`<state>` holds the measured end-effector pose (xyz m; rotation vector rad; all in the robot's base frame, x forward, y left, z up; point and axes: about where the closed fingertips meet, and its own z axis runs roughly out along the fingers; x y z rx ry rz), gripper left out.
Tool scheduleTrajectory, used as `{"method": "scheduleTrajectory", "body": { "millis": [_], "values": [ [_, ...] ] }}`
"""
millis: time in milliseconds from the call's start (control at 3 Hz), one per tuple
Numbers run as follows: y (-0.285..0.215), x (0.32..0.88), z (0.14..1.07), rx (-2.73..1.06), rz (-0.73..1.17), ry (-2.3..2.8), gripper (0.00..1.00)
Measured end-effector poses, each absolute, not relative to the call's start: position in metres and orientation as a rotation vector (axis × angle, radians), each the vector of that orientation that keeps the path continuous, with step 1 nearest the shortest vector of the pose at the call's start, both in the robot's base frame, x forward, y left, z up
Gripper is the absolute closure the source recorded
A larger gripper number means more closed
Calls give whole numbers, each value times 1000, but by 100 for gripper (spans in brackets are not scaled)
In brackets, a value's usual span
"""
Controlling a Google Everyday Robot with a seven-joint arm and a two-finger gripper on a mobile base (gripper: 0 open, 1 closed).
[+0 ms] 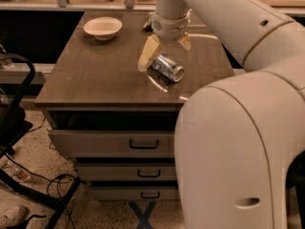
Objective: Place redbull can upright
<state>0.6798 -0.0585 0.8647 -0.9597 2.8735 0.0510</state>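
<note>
You have the gripper (164, 55) over the middle of the table (90, 80), with its two fingers (147, 55) spread wide. The redbull can (169, 68) lies on its side on the tabletop just below them, one end pointing near and right. Its far end sits between the fingers, but you cannot tell whether the left one touches it. The arm's bulky casing (238, 151) hides the table's near right corner and part of the drawers (114, 142). A small object (148, 23) peeks out behind the wrist, too hidden to name. The cream bowl (102, 27) stands far left, well apart.
</note>
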Motion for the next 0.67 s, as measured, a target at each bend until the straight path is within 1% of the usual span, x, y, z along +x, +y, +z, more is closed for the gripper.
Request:
{"method": "scheduleTrajectory", "body": {
  "millis": [333, 667],
  "values": [
    [-63, 683, 858, -957, 72, 2880, 0],
    [-64, 686, 851, -981, 48, 2894, 0]
  ]
}}
